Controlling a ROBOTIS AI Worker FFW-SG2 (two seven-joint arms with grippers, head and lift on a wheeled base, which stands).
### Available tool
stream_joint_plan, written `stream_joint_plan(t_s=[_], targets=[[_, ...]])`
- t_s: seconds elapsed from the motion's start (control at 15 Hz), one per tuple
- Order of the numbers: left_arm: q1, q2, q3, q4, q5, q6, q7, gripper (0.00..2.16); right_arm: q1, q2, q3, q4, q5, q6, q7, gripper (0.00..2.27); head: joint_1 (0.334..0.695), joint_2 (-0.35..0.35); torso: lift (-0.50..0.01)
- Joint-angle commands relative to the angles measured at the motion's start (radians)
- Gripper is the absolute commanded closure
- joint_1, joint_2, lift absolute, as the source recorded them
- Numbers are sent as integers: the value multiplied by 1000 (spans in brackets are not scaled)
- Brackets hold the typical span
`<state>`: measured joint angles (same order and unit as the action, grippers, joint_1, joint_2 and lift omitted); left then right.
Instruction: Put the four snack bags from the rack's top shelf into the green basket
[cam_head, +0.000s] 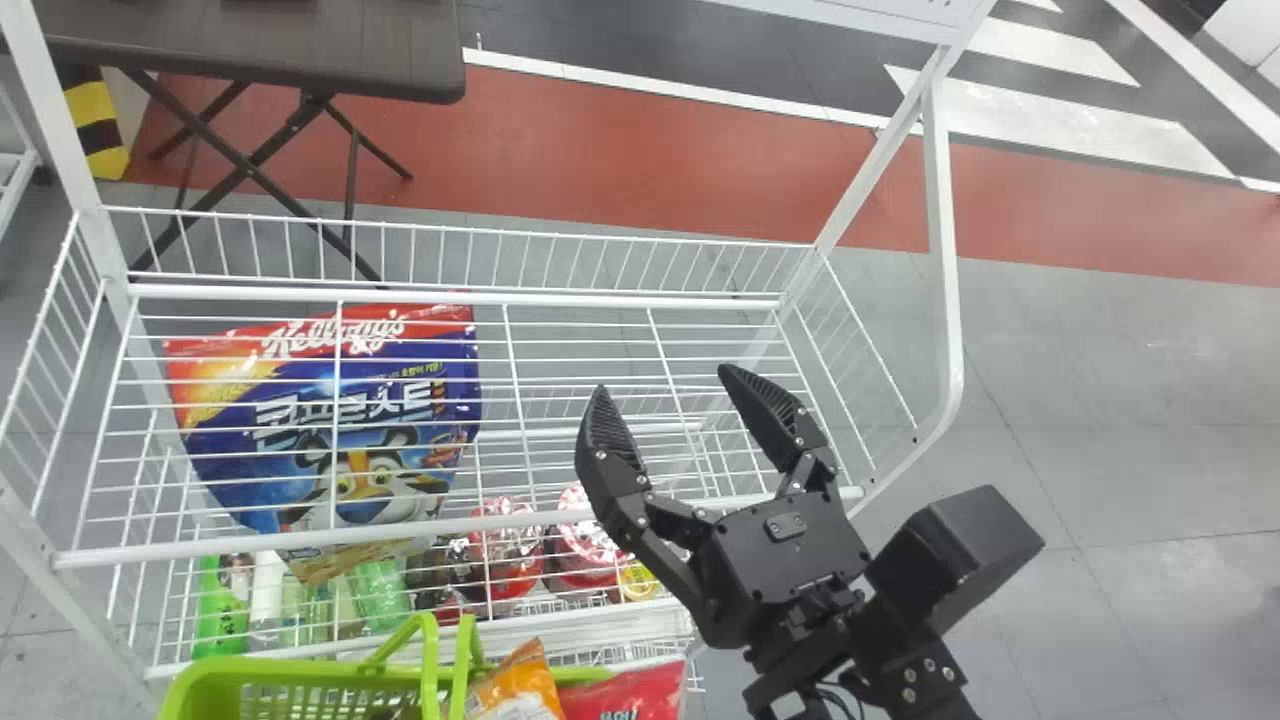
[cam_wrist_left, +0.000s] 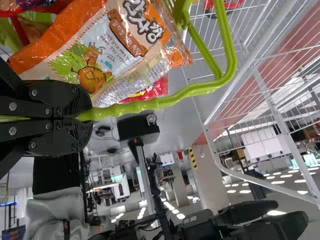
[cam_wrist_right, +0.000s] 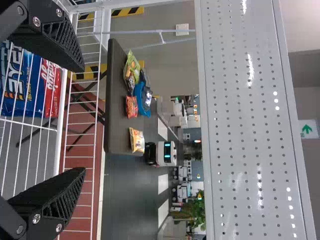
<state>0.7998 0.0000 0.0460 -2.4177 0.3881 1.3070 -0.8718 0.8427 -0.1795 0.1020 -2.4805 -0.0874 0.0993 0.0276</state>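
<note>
My right gripper (cam_head: 662, 380) stands open over the right half of the rack's wire shelf (cam_head: 600, 298), with nothing between its fingers. A large blue and red cereal bag (cam_head: 350, 430) shows through the wires on the left. In the right wrist view, the open right gripper (cam_wrist_right: 75, 120) has that bag (cam_wrist_right: 30, 82) off to one side. The green basket (cam_head: 300, 670) sits at the bottom edge of the head view, holding an orange bag (cam_head: 515, 690) and a red bag (cam_head: 625, 695). In the left wrist view my left gripper (cam_wrist_left: 82, 117) is shut on the basket's green handle (cam_wrist_left: 190, 91).
Bottles (cam_head: 380, 595) and red-topped containers (cam_head: 505, 560) stand lower in the rack. White posts (cam_head: 945, 260) rise at its corners. Beyond it is a dark table (cam_head: 250, 45); snack bags (cam_wrist_right: 136, 140) lie on it. A perforated white panel (cam_wrist_right: 250, 125) spans the right wrist view.
</note>
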Motion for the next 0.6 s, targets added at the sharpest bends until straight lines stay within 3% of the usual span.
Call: stream_joint_plan(t_s=[0.0,0.53], targets=[[4,-3,0,-1,0,-4,-3,2145,4,0,-1,-2,0,-11,0,124,695,-350,0],[10,-3,0,-9,0,-4,-6,2145,7,0,-1,-3,0,-26,0,124,695,-350,0]])
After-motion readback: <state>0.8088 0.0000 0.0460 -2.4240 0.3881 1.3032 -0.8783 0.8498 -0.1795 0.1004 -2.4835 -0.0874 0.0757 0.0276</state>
